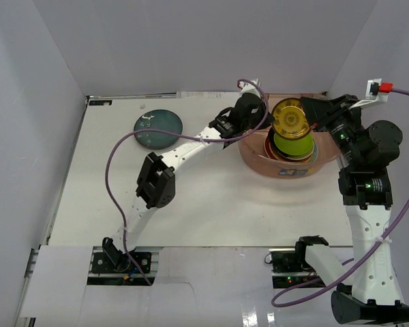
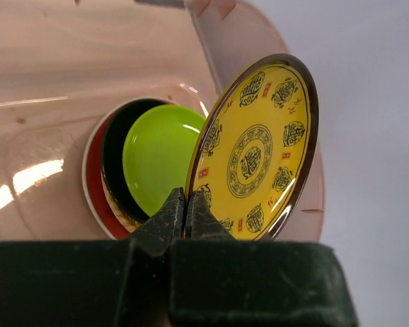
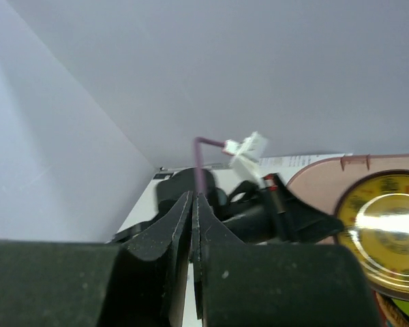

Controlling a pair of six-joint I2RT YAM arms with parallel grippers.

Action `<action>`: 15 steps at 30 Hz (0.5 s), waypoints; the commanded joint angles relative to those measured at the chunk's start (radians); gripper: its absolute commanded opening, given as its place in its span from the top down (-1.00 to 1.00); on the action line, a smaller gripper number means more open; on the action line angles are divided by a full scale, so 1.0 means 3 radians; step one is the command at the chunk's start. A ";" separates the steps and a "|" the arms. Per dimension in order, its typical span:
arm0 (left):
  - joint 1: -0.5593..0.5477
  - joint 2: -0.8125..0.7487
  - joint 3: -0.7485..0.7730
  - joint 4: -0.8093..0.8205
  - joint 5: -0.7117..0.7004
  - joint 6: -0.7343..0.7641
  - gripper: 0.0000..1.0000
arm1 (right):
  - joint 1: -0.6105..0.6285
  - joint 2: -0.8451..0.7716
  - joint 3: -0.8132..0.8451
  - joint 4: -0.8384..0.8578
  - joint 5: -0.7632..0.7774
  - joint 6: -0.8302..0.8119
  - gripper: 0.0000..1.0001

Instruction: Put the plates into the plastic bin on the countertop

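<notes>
Left gripper [image 2: 185,206] clamped on the rim of the yellow patterned plate [image 2: 255,150], held tilted above the plastic bin [image 2: 48,88]. Lime green plate [image 2: 160,157] tops the stack inside. Right gripper [image 3: 193,204] pinched together, empty, at the bin's right side. Teal plate [image 1: 158,129] lies far left on the countertop [image 1: 211,204].

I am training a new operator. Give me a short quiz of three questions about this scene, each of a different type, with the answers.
1. Fill in: the teal plate lies on the ____, outside the plastic bin.
2. Which plate do the left fingers pinch by its rim over the bin? A. teal B. yellow patterned C. lime green
3. True or false: the right fingers are shut on a plate.
Key: 1. countertop. 2. B, the yellow patterned plate. 3. False: they are shut on nothing.
</notes>
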 commanded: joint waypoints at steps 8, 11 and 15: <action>-0.0070 0.0647 0.0679 0.0349 -0.0161 -0.0184 0.66 | 0.0314 -0.0237 0.0006 -0.0294 0.0186 -0.0297 0.84; -0.0019 0.0622 0.0643 0.0344 -0.0120 -0.0215 0.19 | 0.0330 -0.0253 -0.0030 -0.0309 0.0160 -0.0302 0.84; 0.0099 0.0276 0.0475 0.0369 -0.0043 -0.0118 -0.43 | 0.0340 -0.0299 -0.0132 -0.0330 0.0150 -0.0343 0.85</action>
